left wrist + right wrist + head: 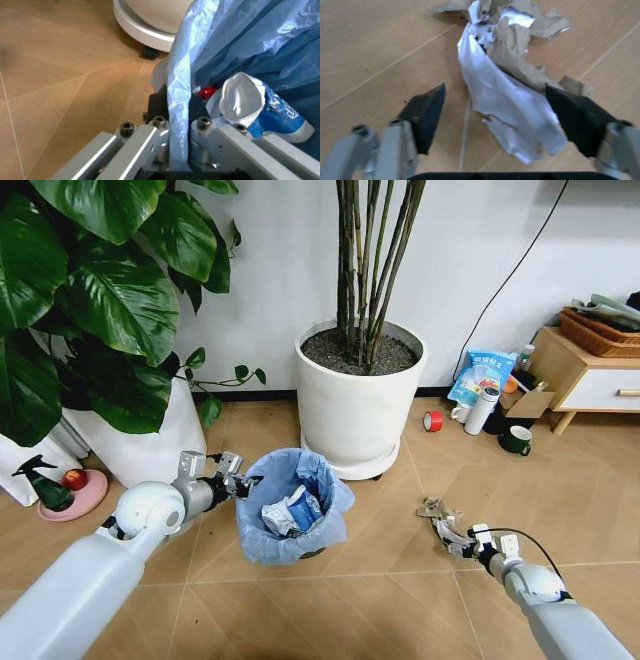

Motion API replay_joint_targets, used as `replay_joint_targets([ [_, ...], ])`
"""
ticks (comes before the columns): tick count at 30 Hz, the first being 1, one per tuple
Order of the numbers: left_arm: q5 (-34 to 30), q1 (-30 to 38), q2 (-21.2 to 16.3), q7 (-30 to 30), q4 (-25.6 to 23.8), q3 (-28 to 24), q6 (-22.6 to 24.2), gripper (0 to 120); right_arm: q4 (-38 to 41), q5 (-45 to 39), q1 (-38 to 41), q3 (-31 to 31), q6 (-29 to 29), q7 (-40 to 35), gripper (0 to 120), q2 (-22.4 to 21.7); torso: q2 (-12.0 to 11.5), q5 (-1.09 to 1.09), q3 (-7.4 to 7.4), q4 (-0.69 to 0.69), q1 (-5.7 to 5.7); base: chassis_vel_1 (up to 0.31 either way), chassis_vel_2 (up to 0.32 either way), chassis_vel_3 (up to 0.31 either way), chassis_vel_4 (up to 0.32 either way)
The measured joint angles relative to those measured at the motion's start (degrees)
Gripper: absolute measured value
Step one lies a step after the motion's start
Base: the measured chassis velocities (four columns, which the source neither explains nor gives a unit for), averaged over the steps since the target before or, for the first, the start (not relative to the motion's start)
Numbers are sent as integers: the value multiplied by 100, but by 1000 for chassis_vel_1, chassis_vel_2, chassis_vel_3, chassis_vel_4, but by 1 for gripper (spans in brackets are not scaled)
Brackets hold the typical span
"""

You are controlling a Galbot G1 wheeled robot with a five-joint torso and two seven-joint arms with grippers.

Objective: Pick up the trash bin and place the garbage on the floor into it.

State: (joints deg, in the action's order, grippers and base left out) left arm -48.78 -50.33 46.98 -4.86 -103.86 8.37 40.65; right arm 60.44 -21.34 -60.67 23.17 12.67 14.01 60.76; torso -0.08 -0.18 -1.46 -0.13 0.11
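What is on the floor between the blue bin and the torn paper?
Nothing: in the head view the wooden floor between the trash bin and the torn paper is bare.

A dark trash bin (294, 520) lined with a light-blue bag holds blue-and-white wrappers (303, 507) and something red. The torn litter (506, 90) is white, silver and brown on a light wood-patterned floor (390, 580). Both grippers have silver-grey fingers with black pads.
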Motion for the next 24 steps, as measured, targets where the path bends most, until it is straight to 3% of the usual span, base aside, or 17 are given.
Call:
replay_joint_targets([
  [2, 2, -3, 3, -10, -5, 0, -5, 0, -10, 0, 9, 6, 1, -26, 68, 41, 0, 0, 0, 0, 0, 0, 0, 0, 0],
  [5, 9, -13, 4, -26, -32, -5, -11, 0, -8, 4, 12, 24, 1, -114, 52, 138, 0, -1, 0, 0, 0, 0, 0, 0, 0],
  [15, 16, -64, -56, -34, -129, 12, -15, 0, 32, 26, -17, 133, -99, -343, 18, 355, 0, 1, 0, 0, 0, 0, 0, 0, 0],
  [20, 18, -94, -58, 3, -192, 16, -29, 0, 537, -31, -213, 359, -94, -487, 1, 396, 0, 0, 0, 0, 0, 0, 0, 0, 0],
  [24, 18, -126, -76, 30, -261, 21, -38, 0, 1300, -178, -527, 622, -59, -608, 0, 369, 0, 0, 0, -1, 0, 0, 0, 0, 0],
])
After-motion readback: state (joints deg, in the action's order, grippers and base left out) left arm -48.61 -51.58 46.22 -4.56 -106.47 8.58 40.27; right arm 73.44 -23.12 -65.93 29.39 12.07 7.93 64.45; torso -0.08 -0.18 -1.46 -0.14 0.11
